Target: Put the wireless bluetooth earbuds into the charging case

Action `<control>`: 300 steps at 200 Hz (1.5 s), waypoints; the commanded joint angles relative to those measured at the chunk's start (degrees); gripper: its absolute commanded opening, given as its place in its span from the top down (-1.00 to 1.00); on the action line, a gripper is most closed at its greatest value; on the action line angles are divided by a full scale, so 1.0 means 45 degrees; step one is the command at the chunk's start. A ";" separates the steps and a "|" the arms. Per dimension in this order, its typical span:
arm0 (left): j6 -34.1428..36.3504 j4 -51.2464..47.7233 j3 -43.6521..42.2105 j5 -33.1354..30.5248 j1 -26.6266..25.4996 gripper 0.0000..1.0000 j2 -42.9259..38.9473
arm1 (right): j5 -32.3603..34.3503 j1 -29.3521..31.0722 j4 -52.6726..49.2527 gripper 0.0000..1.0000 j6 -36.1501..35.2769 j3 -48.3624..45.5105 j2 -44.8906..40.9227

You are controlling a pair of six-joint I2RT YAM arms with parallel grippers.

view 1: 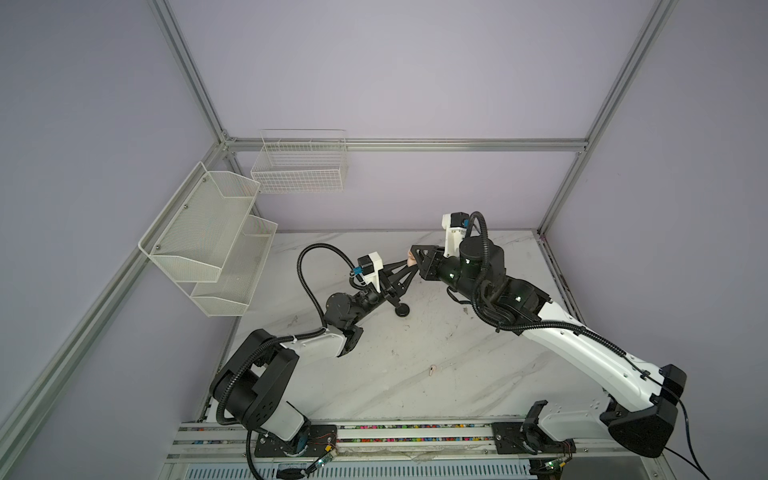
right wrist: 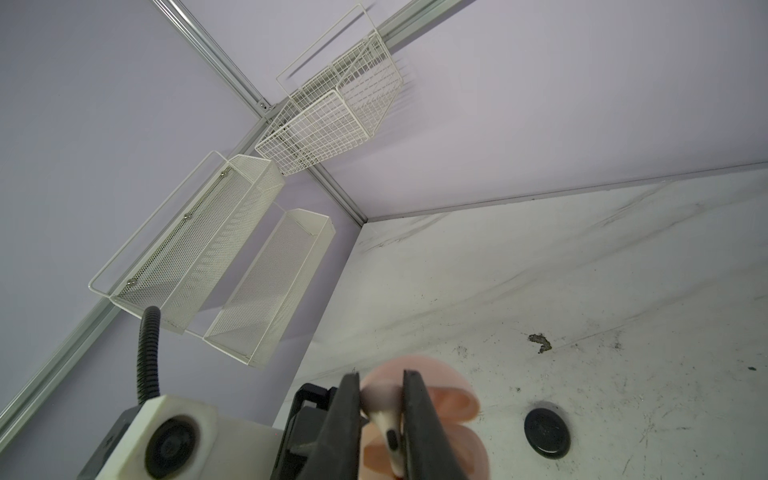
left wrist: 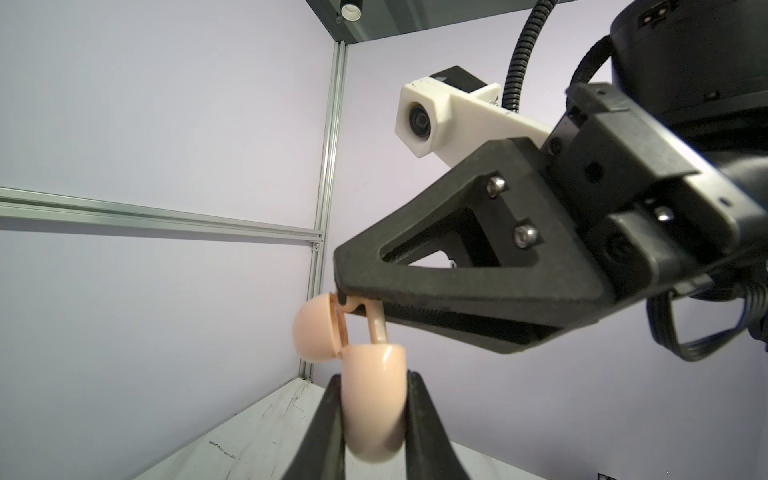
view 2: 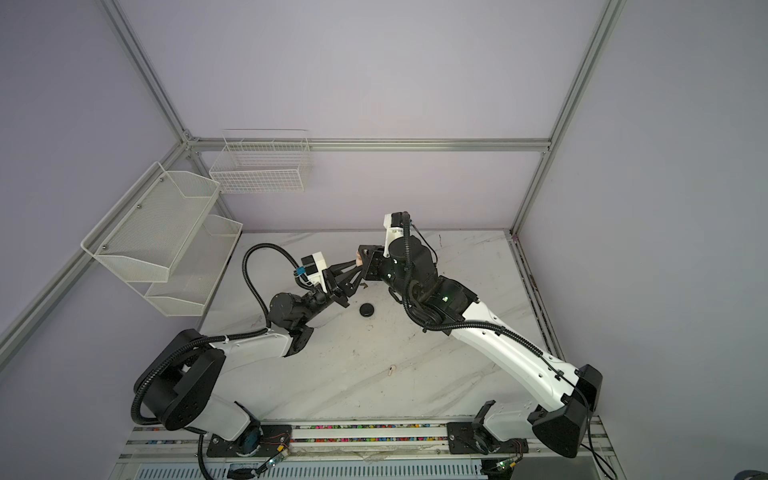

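Note:
My left gripper point(left wrist: 374, 415) is shut on the body of a pale pink charging case point(left wrist: 374, 399), held in the air with its lid point(left wrist: 316, 328) swung open. My right gripper point(right wrist: 381, 382) is shut on a pale pink earbud point(right wrist: 388, 419), whose stem point(left wrist: 376, 328) points down into the open case point(right wrist: 453, 399). In both top views the two grippers meet tip to tip above the back middle of the table, left gripper point(view 1: 409, 266), right gripper point(view 1: 415, 252). Another pale pink earbud point(view 1: 433, 370) point(view 2: 392, 370) lies loose on the table nearer the front.
A closed black round case point(view 1: 402, 310) point(view 2: 367, 309) point(right wrist: 547, 432) lies on the marble table point(view 1: 457, 374) just below the left gripper. A white wire basket point(view 1: 299, 166) and a two-tier mesh shelf point(view 1: 208, 237) hang on the walls at the back left.

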 commanded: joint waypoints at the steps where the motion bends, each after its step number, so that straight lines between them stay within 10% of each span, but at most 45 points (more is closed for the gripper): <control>1: -0.0119 0.1319 0.1196 0.0129 -0.0072 1.00 -0.0697 | 0.0099 0.0028 0.0106 0.68 -0.0221 -0.0175 -0.0098; 161: 0.2395 0.1318 0.3013 0.3080 0.0297 1.00 0.1415 | -0.0510 0.0022 0.0157 0.70 -0.2129 0.1085 -0.1574; 250: 0.0710 0.1319 0.4771 0.3555 0.1018 1.00 0.2933 | -0.0189 -0.0297 -0.0098 0.76 -0.3193 0.0017 -0.2334; 300: -0.0113 0.1317 0.6319 0.6974 0.1397 1.00 0.3549 | -0.1856 -0.0911 0.0244 0.79 -0.4061 -0.0160 -0.2015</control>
